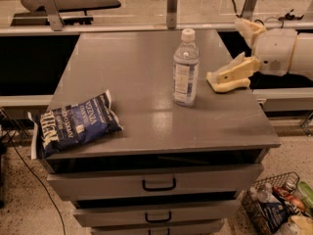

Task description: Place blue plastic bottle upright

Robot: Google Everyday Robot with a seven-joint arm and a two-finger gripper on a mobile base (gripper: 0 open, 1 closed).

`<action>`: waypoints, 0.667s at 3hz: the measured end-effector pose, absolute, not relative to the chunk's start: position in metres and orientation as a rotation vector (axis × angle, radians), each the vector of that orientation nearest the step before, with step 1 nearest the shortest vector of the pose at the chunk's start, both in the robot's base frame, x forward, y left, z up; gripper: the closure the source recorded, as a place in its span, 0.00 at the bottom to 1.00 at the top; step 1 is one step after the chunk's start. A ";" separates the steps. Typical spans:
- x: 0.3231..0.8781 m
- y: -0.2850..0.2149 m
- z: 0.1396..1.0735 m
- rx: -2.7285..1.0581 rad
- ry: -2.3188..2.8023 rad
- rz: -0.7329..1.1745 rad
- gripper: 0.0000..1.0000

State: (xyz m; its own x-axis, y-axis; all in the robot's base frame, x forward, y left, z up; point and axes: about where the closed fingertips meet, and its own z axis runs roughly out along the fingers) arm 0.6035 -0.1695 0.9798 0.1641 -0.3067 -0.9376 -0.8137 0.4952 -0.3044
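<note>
The blue plastic bottle (186,67) is clear with a bluish tint, a white cap and a pale label. It stands upright on the grey cabinet top (137,67), right of centre. My gripper (225,52) is to the right of the bottle, near the top's right edge. It is open and empty, and a small gap separates it from the bottle. One cream finger (229,79) lies low over the top and points at the bottle. The other finger (247,29) is raised behind it.
A dark blue crisp bag (73,124) lies at the front left corner, overhanging the edge. Drawers with black handles (159,184) are below, the top one slightly open. A wire basket (279,204) with several packets stands on the floor at the right. A rail with posts (171,6) runs behind.
</note>
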 end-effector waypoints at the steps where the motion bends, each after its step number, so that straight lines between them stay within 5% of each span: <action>1: 0.587 -0.216 1.000 -1.149 1.469 0.409 0.00; 2: 0.576 -0.222 1.000 -1.192 1.475 0.427 0.00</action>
